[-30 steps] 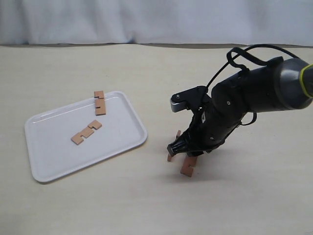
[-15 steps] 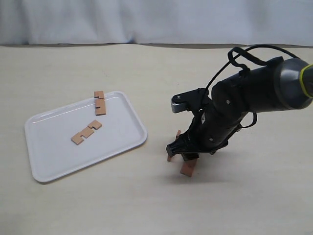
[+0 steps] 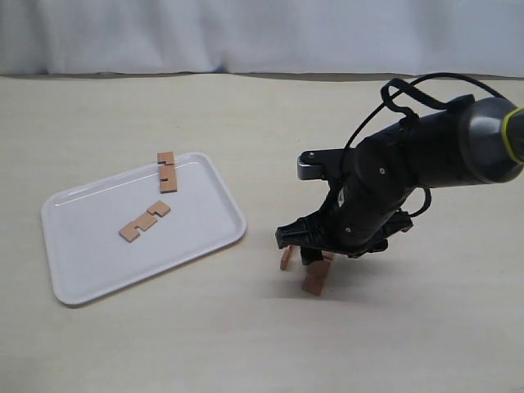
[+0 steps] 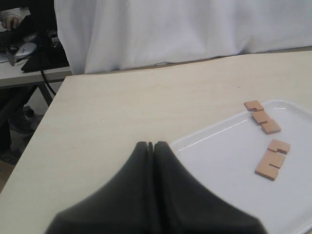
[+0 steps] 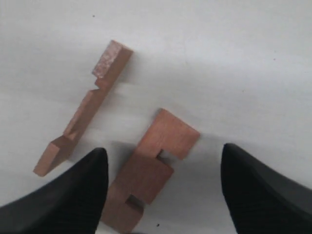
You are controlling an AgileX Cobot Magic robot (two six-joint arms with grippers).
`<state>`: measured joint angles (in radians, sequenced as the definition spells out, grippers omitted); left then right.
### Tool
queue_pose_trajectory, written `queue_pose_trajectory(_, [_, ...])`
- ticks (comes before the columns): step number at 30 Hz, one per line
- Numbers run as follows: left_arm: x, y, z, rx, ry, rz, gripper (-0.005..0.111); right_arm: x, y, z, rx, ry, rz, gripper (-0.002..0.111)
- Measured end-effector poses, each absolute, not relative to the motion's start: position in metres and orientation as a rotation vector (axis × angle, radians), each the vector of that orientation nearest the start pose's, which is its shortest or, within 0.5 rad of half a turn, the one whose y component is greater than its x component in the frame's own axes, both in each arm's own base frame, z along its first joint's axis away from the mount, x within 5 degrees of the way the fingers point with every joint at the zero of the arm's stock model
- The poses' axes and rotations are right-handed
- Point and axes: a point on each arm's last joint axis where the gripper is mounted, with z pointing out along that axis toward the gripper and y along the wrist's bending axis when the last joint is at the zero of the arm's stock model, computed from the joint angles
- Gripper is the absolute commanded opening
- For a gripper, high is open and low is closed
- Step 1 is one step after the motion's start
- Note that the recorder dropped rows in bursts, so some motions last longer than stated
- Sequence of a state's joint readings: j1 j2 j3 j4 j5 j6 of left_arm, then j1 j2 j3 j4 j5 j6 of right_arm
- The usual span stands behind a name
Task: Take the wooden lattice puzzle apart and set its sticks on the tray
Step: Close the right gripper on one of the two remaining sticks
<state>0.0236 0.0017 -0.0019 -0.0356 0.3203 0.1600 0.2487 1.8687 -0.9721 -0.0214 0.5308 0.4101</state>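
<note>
While right gripper [image 5: 163, 148] hangs wide open, empty, astride flat stick [image 5: 151, 170] on table [image 3: 246, 344], second stick [image 5: 83, 109] lies just beside. Both 3 o'clock of tray [image 3: 90, 270]. Tray holds rim stick [image 3: 167, 172] at 1 o'clock, centre stick [image 3: 145, 221]. Left gripper [image 4: 152, 145] pinched closed, empty.

table [image 3: 123, 344]: pale wood-look top | curtain [image 4: 170, 24]: white, hangs right behind it | desk [image 4: 24, 75]: grey, kinda cluttered, off past the table edge

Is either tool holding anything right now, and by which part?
Nothing is held. The right tool is open astride a stick lying loose on the table; the left tool is shut with nothing in it.
</note>
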Motion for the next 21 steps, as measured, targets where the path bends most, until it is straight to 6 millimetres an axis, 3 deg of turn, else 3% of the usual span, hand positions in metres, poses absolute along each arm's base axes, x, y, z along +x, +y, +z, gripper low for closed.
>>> queue_pose_trajectory(7, [0.0541,0.0003,0.1848,0.101,1.802,0.097,0.000,0.3154,0.0788,0.1206,0.322,2.884,0.109,0.060])
queue_pose_trajectory(15, [0.0541,0.0003,0.1848,0.101,1.802,0.097,0.000,0.3115,0.0778,0.1170,0.349,2.889,0.108,0.034])
queue_pose_trajectory(21, [0.0541,0.0003,0.1848,0.101,1.802,0.097,0.000,0.3110,0.0777,0.1168,0.349,2.895,0.105,0.035])
